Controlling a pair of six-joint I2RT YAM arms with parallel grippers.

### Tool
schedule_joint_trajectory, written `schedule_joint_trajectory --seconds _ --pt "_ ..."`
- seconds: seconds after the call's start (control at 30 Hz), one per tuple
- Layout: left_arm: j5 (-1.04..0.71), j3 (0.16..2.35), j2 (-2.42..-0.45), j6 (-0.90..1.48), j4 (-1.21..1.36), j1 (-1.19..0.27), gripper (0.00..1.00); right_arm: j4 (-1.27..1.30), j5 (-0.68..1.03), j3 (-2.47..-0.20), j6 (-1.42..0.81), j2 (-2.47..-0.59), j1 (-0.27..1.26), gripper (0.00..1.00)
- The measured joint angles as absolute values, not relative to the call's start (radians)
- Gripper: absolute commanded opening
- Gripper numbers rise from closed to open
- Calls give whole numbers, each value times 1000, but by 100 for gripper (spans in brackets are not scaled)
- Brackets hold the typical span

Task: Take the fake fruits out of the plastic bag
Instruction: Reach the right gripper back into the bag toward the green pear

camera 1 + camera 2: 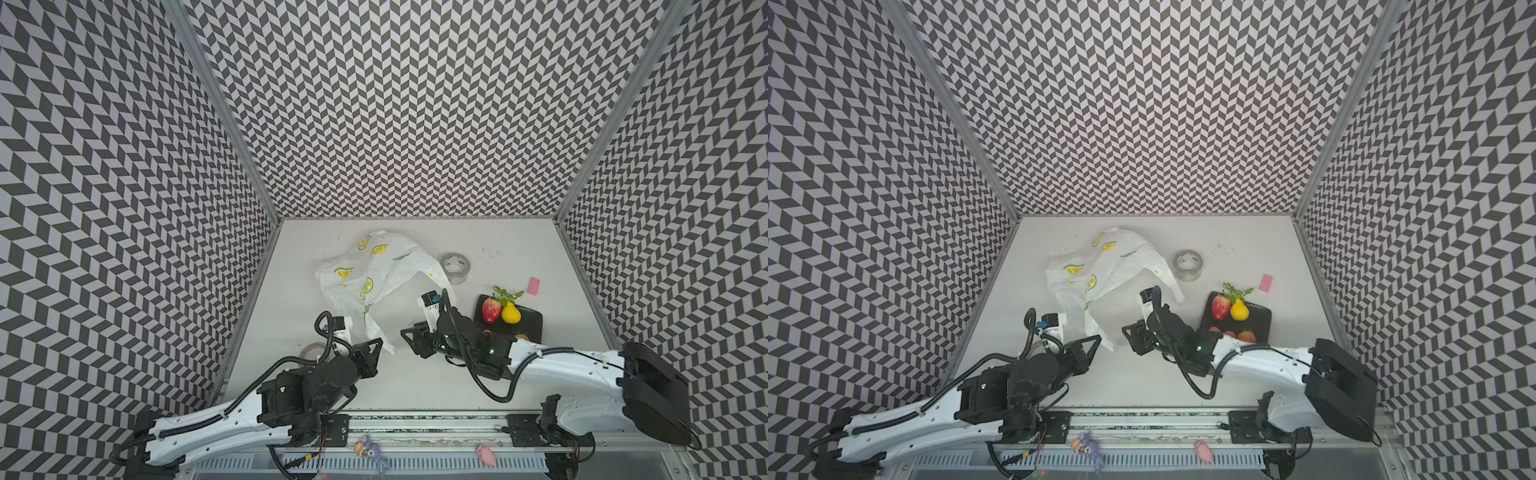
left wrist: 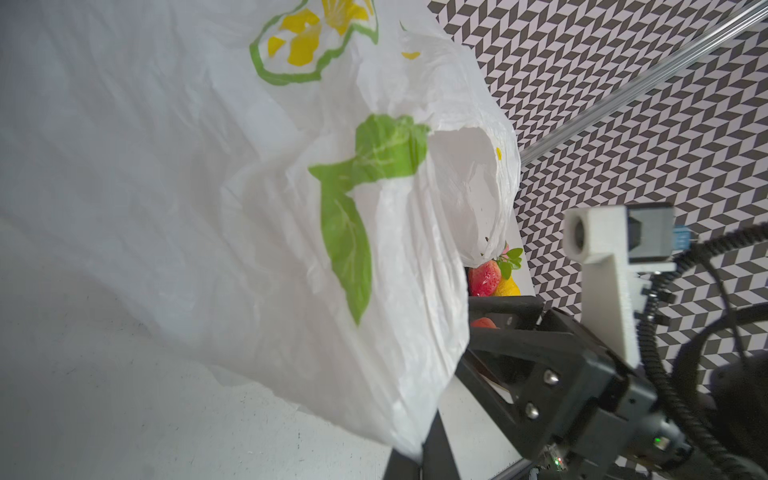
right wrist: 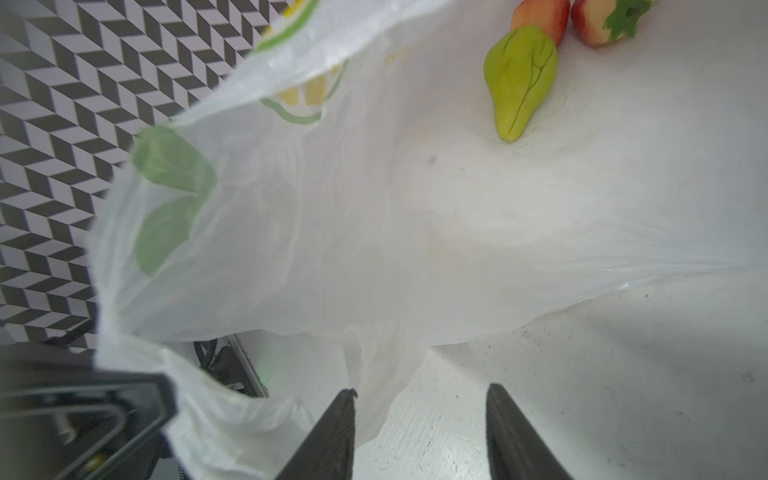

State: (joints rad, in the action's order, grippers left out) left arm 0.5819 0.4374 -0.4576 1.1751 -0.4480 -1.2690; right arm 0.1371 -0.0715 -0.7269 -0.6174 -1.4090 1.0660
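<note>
Your plastic bag [image 1: 374, 274] lies crumpled on the tabletop [image 1: 419, 386], with its mouth facing the two arms. The right wrist view looks into that mouth. Deep inside, on the bag's lower film, lie a green ribbed fruit [image 3: 521, 83], a red apple-like piece [image 3: 540, 14] and a strawberry [image 3: 598, 23]. Your left pincer [image 1: 379, 343] is clamped on the bag's near edge, and the left wrist view shows film bunched between its tips. Your right pincer [image 3: 422, 390] sits just in front of the bag's mouth. Its jaws are apart with nothing between them, and a flap of the bag hangs beside one finger. To the right of the bag, a black tray [image 1: 532, 324] carries a second strawberry [image 1: 491, 310] and a yellow pear [image 1: 511, 314], which touch each other. A tape roll [image 1: 456, 268] stands just beyond the bag's right corner.
</note>
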Motion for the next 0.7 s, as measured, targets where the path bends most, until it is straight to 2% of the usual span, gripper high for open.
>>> schedule_joint_trajectory --seconds 0.1,0.4,0.53,0.7 --pt "582 444 -457 1172 -450 -1269 0 191 -38 -759 -668 -1503 1048 36" --pt "581 461 -456 1160 -454 -1269 0 382 6 -847 -836 -1725 967 37" --pt "582 487 -459 1155 -476 -1269 0 455 -8 -908 -888 -1833 947 42" --pt "582 525 -471 1141 -486 -1269 0 506 -27 -972 -924 -1936 920 53"
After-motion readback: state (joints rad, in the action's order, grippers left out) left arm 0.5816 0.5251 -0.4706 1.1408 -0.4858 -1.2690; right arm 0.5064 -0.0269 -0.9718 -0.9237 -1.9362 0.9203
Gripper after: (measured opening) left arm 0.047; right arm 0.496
